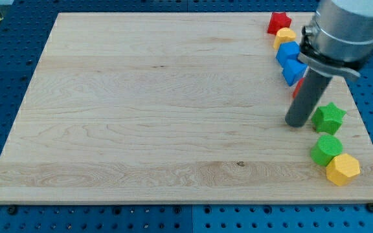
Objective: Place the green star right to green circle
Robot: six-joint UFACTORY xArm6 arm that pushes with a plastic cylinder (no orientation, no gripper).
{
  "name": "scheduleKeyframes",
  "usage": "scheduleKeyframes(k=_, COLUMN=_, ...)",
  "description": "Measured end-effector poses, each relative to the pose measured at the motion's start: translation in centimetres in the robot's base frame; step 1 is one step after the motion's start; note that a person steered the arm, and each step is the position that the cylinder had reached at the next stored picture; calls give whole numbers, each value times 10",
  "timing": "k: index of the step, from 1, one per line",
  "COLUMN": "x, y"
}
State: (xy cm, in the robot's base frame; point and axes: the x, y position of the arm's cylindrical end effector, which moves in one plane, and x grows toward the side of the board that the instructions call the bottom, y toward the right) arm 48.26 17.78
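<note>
On the wooden table (pixel 141 97), our tip (pixel 296 122) sits just left of the green star (pixel 329 117), above the green circle (pixel 326 149). No claw exists. Next: push the star down-right.

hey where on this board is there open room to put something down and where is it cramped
Free: the whole wooden board from its left edge up to my tip. Crowded: the right edge, where the red star, yellow block, blue blocks, green star, green circle and yellow hexagon line up.
</note>
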Motion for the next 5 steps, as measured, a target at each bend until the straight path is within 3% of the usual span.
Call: scheduleKeyframes(k=5, x=-36, y=14)
